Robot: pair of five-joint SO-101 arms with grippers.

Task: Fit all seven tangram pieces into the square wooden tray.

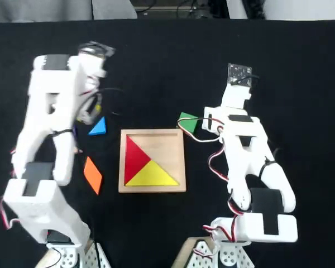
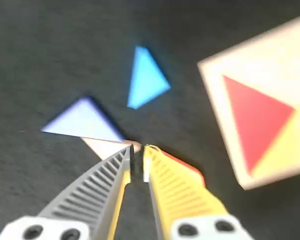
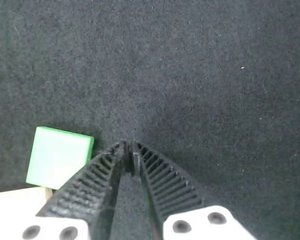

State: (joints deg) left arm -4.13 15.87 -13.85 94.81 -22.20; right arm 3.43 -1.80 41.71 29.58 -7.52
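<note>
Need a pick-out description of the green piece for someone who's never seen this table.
Find the square wooden tray in the middle of the black table, seen from the high view. Just past its far right corner, outside the tray, lies the green piece. It is the only green one and a square; the blue triangle and orange parallelogram lie off the tray's opposite side.

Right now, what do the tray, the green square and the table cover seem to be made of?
Tray: pale unpainted wood, matte; faint grain shows on its bare floor.
Green square: even colour, smooth flat face; painted wood or plastic, the look leaves it open.
Table cover: black cloth, probably felt; a fuzzy, flecked nap shows in the right wrist view.
</note>
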